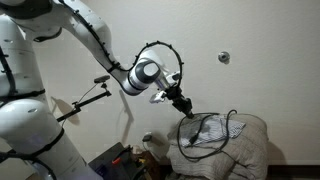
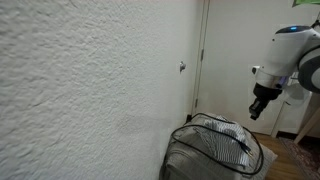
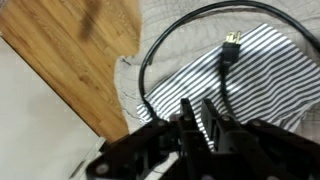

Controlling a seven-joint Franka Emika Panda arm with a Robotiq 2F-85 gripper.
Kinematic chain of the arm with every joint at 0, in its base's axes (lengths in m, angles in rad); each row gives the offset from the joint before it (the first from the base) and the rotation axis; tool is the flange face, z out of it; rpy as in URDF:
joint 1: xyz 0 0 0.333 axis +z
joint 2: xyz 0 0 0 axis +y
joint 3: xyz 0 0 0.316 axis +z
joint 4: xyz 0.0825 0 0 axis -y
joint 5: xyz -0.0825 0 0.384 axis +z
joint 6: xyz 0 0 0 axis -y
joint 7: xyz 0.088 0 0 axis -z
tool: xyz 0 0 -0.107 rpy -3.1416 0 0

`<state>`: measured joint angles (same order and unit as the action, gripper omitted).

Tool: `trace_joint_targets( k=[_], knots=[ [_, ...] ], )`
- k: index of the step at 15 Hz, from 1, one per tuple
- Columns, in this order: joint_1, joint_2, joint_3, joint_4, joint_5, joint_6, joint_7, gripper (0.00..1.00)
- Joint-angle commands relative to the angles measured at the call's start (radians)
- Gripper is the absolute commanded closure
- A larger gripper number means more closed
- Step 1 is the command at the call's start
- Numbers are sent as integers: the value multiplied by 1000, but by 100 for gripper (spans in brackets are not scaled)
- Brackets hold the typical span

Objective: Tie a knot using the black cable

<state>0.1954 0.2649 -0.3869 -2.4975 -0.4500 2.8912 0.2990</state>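
Note:
The black cable [image 3: 150, 50] curves in a wide loop over a striped cloth [image 3: 265, 60], and its plug end [image 3: 232, 40] lies on the stripes. In an exterior view the cable [image 1: 232, 122] lies in loops on the cloth-covered heap [image 1: 250, 145]. My gripper [image 3: 197, 105] hovers just above the near part of the cloth, its two fingers drawn close with only a narrow slit between them and nothing seen in it. It shows in both exterior views [image 1: 184, 107] [image 2: 255, 112], a little above the heap and apart from the cable.
A stiff black rod with a small camera [image 1: 85, 100] sticks out beside the arm. Wooden floor [image 3: 70, 50] lies beside the heap. A textured white wall [image 2: 90, 90] and a door [image 2: 225, 60] stand close behind. Dark clutter [image 1: 125, 157] sits on the floor.

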Motion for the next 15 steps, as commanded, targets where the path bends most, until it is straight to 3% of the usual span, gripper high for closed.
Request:
trace_joint_targets(
  k=[1,3,4,5,6,8,10,11,12,13,15],
  knots=[
    [31,-15,-92,-17,-154,27,154,95],
    [-5,-9,-64,-44,-111,84,101,95],
    [-62,-8,-1,-61,-73,122,47,95],
    [-104,-3,56,-86,-8,175,-25,56],
    [-157,4,132,-112,72,227,-110,56],
    [-263,27,312,-158,217,311,-243,42],
    [-354,100,479,-165,285,388,-305,27],
    [-412,151,564,-152,291,415,-320,20],
    [-527,192,653,-117,186,404,-279,12],
    [-577,218,725,-108,235,391,-341,5],
    [-694,254,807,-86,214,338,-377,0]
  ],
)
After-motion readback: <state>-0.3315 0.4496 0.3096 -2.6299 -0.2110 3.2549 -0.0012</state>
